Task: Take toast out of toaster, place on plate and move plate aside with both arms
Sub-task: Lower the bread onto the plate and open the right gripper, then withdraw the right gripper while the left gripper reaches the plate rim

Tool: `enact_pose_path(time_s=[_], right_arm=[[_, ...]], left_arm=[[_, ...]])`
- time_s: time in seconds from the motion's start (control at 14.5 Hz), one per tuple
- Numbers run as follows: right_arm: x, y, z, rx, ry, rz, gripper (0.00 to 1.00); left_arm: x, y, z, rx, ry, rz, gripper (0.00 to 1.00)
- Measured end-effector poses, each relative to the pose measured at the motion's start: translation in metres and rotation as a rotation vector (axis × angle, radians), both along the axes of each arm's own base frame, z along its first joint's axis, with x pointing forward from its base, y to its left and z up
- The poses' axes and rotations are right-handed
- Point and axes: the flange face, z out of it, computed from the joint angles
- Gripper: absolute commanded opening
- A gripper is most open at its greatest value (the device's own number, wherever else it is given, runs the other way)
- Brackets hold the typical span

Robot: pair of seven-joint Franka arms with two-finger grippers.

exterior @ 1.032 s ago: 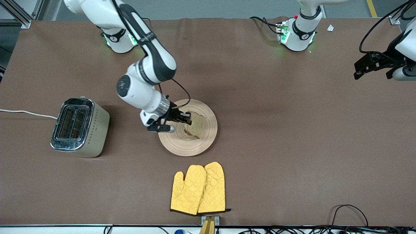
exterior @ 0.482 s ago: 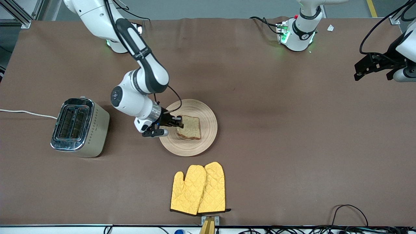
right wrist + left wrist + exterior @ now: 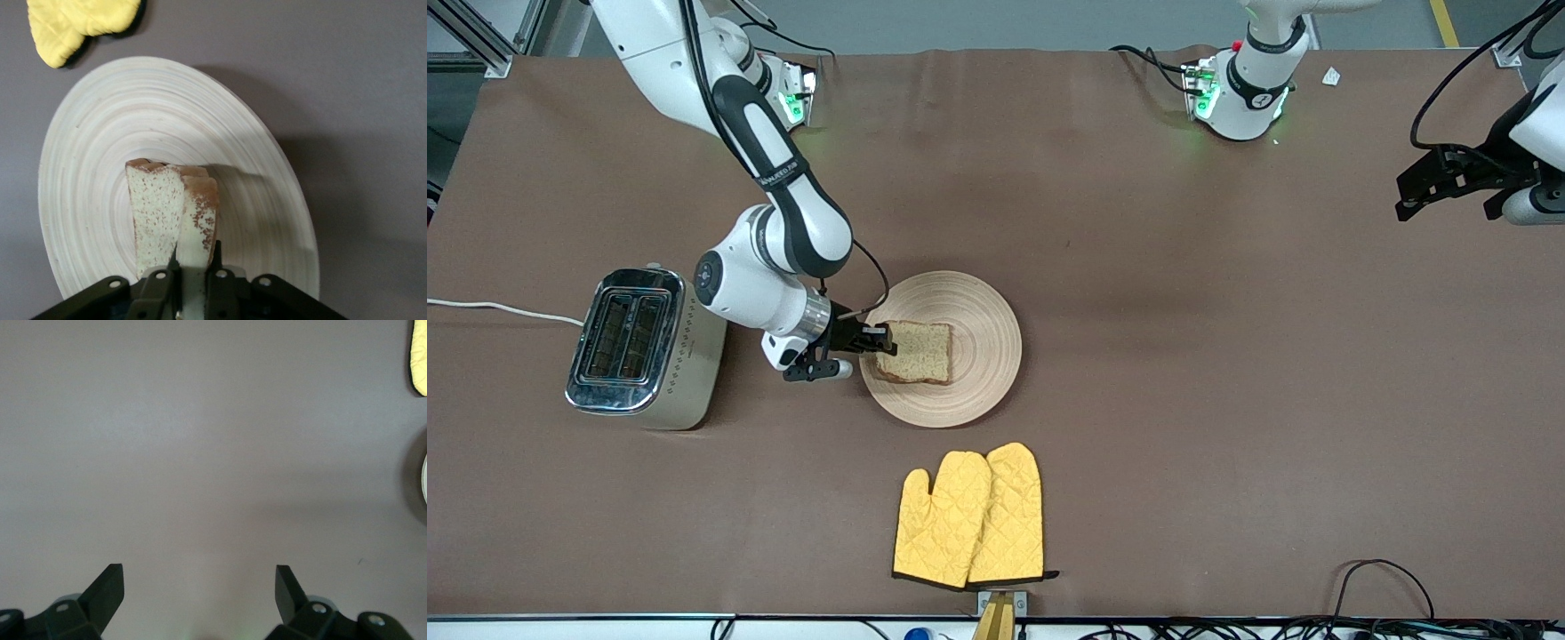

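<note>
The toast (image 3: 916,352) sits over the plate (image 3: 983,356), on the part toward the right arm's end of the table; its speckled face shows to the front camera and its darker crust runs along the lower edge there; in the right wrist view the toast (image 3: 170,213) looks tilted up on edge, one end in the fingers and the rest reaching out over the ringed wood of the plate (image 3: 100,133); whether its lower edge touches the plate I cannot tell; the right gripper (image 3: 879,340) is at the plate's rim, pinching the toast by the end nearest the toaster (image 3: 643,348), its fingers (image 3: 200,283) pressed onto the slice from both sides; the right arm (image 3: 769,240) comes down from its base and bends over the table between toaster and plate; the plate lies flat about mid-table; the toaster stands beside it toward the right arm's end, slots up, with a white cord (image 3: 498,308) running off its end; a pair of yellow mitts (image 3: 971,517) lies nearer to the front camera than the plate, close beside it, and shows in the right wrist view as mitts (image 3: 77,20) just past the plate's rim; the left gripper (image 3: 1449,180) waits in the air over the left arm's end of the table, its fingers (image 3: 107,590) spread wide with only bare brown table (image 3: 200,453) between them
</note>
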Motion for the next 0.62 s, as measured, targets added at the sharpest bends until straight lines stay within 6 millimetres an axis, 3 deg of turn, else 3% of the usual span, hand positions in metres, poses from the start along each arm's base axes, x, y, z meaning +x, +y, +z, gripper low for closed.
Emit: enact_pose_path(time_s=[0.28,0.62], right_arm=[[-0.001,-0.009,-0.001,-0.002,-0.009,0.014,1.00],[0.007,-0.048,0.030,0.028,-0.022,0.026,1.00]], left_arm=[[0.000,0.000,0.000,0.000,0.001,0.000,1.00],[0.003,-0.003,-0.006,0.000,0.010,-0.005,1.00]])
